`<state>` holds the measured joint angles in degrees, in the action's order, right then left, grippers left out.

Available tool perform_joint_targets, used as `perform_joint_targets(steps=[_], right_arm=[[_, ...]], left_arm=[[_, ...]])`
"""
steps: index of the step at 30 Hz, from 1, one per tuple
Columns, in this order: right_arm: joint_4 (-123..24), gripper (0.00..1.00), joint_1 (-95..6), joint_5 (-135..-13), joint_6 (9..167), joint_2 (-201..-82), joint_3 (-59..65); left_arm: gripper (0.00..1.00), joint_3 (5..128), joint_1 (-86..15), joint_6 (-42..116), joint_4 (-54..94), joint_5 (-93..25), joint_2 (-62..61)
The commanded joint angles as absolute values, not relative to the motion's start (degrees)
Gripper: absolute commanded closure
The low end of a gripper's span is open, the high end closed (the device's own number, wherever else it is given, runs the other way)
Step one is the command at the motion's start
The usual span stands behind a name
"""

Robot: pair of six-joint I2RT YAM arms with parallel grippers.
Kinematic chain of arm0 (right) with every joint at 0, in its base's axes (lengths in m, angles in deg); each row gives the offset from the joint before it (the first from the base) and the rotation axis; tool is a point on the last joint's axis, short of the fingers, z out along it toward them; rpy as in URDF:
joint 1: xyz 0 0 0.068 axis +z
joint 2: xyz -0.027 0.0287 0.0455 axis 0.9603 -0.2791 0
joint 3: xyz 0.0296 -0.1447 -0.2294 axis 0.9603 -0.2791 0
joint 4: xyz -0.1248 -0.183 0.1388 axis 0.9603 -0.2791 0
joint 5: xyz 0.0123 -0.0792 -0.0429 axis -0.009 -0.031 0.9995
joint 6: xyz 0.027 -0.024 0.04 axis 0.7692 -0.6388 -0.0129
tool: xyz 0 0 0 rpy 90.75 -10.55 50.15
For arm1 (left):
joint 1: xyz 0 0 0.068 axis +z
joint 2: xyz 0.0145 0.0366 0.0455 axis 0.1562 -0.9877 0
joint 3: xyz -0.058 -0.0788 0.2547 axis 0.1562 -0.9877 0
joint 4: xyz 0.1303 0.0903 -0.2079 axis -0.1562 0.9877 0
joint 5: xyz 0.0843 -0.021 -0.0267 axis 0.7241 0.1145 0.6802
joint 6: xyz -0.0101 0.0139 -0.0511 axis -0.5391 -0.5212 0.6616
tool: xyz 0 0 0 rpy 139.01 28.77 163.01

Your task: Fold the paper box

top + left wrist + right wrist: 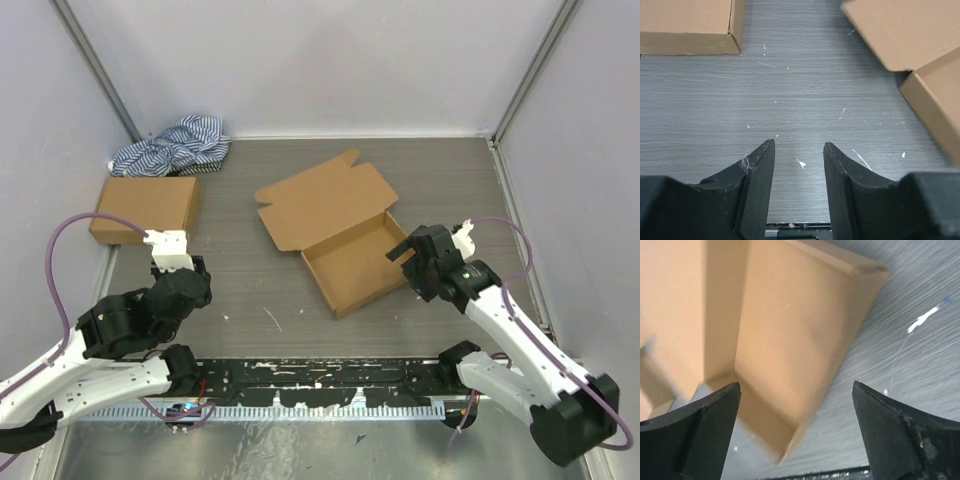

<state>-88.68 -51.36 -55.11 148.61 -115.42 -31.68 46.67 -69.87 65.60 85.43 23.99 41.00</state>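
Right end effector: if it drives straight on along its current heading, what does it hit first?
The paper box: its upright wall and corner lie dead ahead of the right end effector, between its open jaws. The frame is blurred, so how close it is remains unclear.

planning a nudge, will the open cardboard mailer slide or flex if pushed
Probably slides: the paper box looks empty and thin-walled, so likely light on the smooth table. Its raised wall may flex. The flat lid hinges on a crease, so likely flops when lifted.
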Motion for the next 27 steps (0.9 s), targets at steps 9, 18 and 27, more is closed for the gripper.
perform_joint_targets(steps=[9, 18, 27], right_arm=[[-89.9, 0.07, -46.4, -45.2, 125.4, -108.0, -15.8], [-91.6, 0.97, -50.3, -47.8, 105.7, -137.2, -1.1], [-83.1, 0.38, -55.6, -52.5, 99.7, -144.9, -6.7]], left_arm=[[0.49, 46.4, -69.6, 63.8, 82.3, 25.2, 38.7], [0.49, 45.8, -69.5, 64.0, 82.0, 23.4, 38.4], [0.48, 46.4, -69.6, 65.3, 70.6, 17.8, 27.8]])
